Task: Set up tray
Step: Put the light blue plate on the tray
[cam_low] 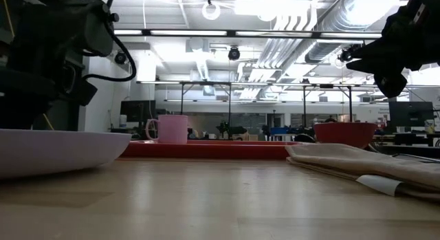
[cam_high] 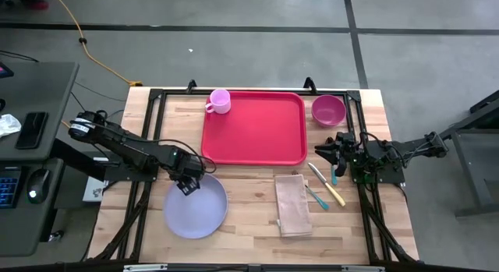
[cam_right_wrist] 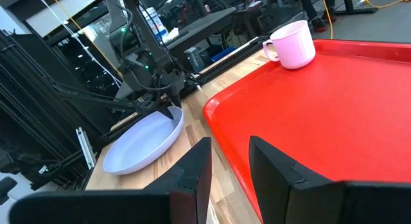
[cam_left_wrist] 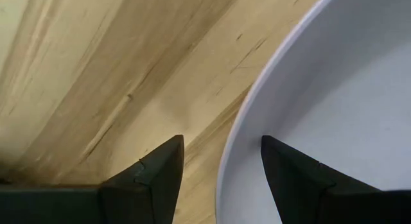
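The red tray (cam_high: 253, 128) lies flat at the table's far middle, and a pink mug (cam_high: 220, 101) stands on its far left corner. A lavender plate (cam_high: 195, 206) rests on the table near the tray's near left corner. My left gripper (cam_high: 187, 182) points down over the plate's far rim (cam_left_wrist: 244, 121). It is open (cam_left_wrist: 221, 140), one finger outside the rim over the wood and one inside over the plate; no touch shows. My right gripper (cam_high: 331, 151) hangs level off the tray's right edge, open (cam_right_wrist: 229, 142) with nothing between its fingers.
A magenta bowl (cam_high: 328, 110) stands on the table right of the tray's far corner. A folded beige napkin (cam_high: 292, 203) lies near the front, with cutlery (cam_high: 323, 186) to its right. Bare wood shows between plate and napkin.
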